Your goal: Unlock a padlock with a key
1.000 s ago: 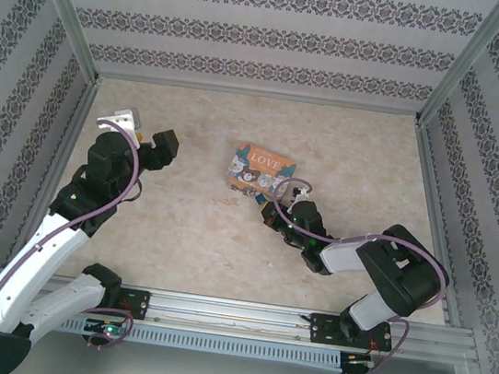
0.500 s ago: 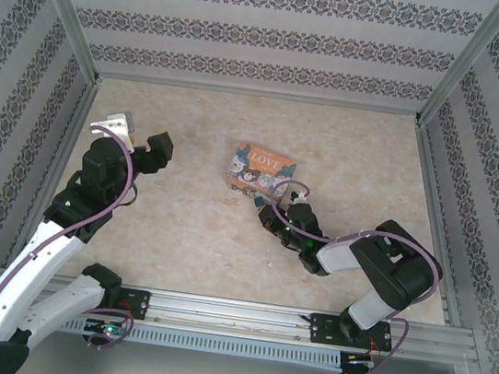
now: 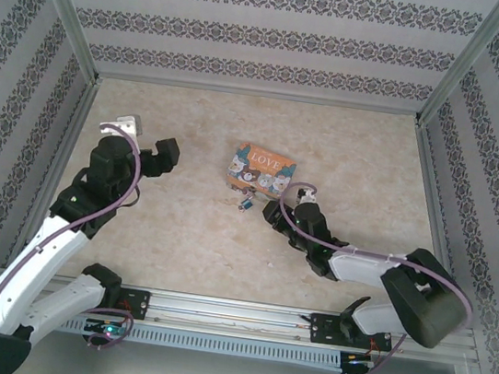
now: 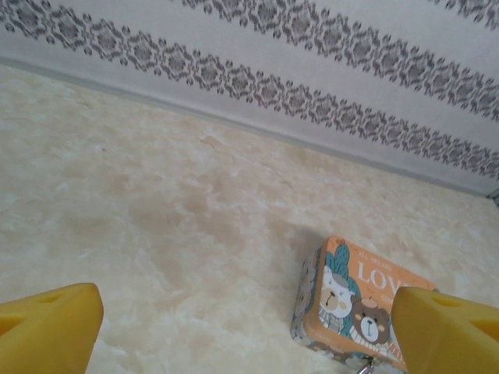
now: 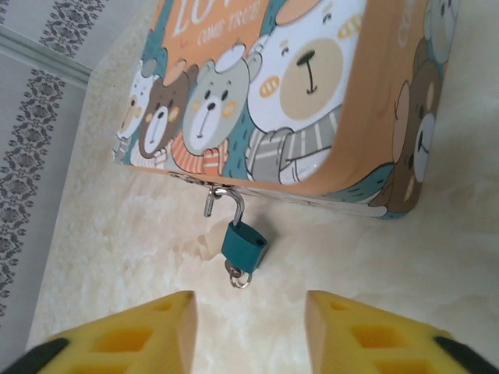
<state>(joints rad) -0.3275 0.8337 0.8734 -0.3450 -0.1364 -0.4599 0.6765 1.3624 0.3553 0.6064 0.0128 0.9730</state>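
Okay, we've backed the right gripper (image 5: 248,313) off, fingers apart and empty; tiny teal silver-shackled padlock (image 5: 245,244) hangs exposed on orange cartoon-bear box (image 5: 312,78), mid-worktop. Unlocking looks done.

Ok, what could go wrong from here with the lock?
The padlock is tiny and only hooked on the box, so the open right gripper may knock it aside instead of gripping. The left gripper is away from the box, so a push could slide it.

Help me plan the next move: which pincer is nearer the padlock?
Right. The right pincer is open just short of the padlock, facing it; the left pincer is well away, over on the table's left side.
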